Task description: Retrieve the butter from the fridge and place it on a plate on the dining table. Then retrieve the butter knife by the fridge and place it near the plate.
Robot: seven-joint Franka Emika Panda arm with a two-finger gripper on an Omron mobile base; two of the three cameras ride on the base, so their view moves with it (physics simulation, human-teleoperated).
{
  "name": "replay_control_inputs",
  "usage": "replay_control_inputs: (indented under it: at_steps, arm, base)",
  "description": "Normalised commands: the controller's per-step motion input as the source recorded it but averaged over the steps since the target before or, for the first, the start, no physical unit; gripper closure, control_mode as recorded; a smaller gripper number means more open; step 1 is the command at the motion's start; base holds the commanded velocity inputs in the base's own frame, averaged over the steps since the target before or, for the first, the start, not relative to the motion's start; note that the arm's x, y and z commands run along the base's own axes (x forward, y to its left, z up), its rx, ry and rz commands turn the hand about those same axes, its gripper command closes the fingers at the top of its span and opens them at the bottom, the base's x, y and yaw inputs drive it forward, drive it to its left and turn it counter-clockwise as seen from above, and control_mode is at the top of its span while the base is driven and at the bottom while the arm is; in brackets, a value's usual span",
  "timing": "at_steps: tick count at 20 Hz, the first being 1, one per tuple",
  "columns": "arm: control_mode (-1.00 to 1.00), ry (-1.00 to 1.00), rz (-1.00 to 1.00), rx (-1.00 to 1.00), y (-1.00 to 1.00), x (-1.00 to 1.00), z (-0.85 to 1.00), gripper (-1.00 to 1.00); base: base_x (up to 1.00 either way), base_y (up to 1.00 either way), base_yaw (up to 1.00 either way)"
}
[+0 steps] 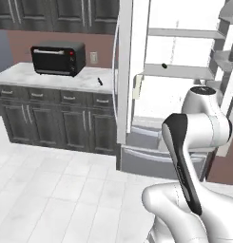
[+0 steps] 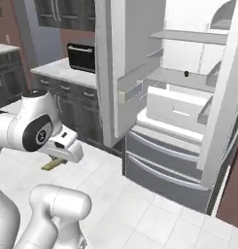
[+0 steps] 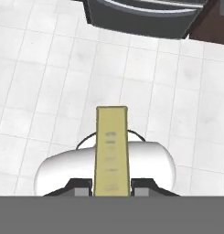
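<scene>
Gripping the thin pale yellow stick of butter between nearly closed dark fingertips, clear of the tall grey steel fridge.

Showing, in the left base view, the fridge standing open with white shelves inside, a small dark green item on one shelf, a slim dark butter knife lying on the marble counter near the fridge, and a black toaster oven further left on that counter. Showing, in the right base view, the butter jutting out under the white hand above the pale tiled floor, well apart from the two bottom drawers. Looking, in the hand view, along the gripper: butter clamped at its near end, running up the middle over the tiles.
</scene>
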Motion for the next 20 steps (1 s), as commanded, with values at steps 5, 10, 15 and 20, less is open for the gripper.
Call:
replay_control_inputs:
  at_steps: [5,10,15,20]
  arm:
    - [1.00,0.00,0.00,0.00,0.00,0.00,0.00,1.00]
    - [1.00,0.00,0.00,0.00,0.00,0.00,0.00,1.00]
    - [1.00,0.00,0.00,0.00,0.00,0.00,0.00,1.00]
    - [1.00,0.00,0.00,0.00,0.00,0.00,0.00,1.00]
  base:
    - [-0.20,0.00,0.89]
    - [0.00,0.00,0.98]
    - [0.00,0.00,0.98]
    - [0.00,-0.02,0.94]
